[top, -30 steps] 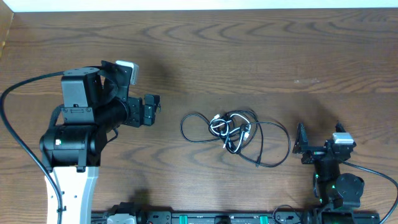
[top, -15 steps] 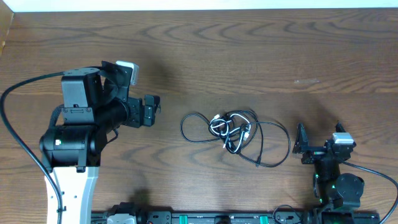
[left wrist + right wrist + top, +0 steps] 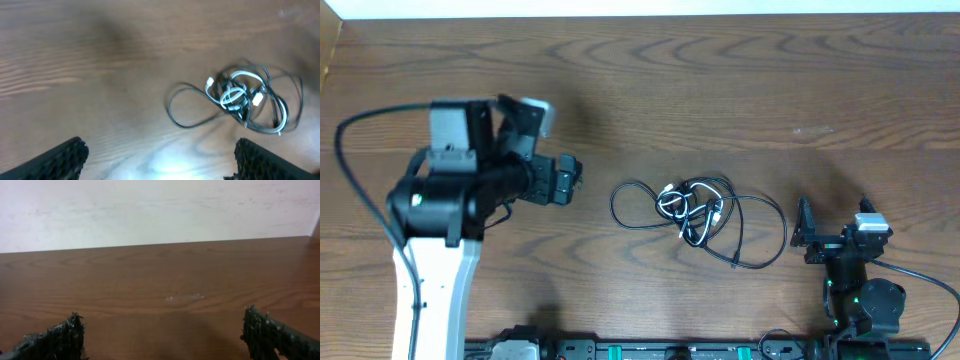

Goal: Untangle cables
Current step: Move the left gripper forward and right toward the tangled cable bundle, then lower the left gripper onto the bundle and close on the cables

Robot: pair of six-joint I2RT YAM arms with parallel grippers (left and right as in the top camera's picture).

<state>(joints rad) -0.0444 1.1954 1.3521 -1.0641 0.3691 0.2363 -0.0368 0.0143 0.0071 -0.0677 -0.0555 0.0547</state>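
Wooden table (image 3: 740,80) bears cables (image 3: 700,212) lying ahead of left end effector (image 3: 567,178).

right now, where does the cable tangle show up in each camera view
overhead: the cables lie just right of centre on the table.
left wrist: the cables sit right of centre, around mid-height.
right wrist: not in it; only table and a pale wall show.
shared landmark: the brown wood-grain table, seen in all three views.

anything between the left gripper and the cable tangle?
No. Overhead, only bare table separates the open left gripper from the cables; the left wrist view shows the same bare wood.
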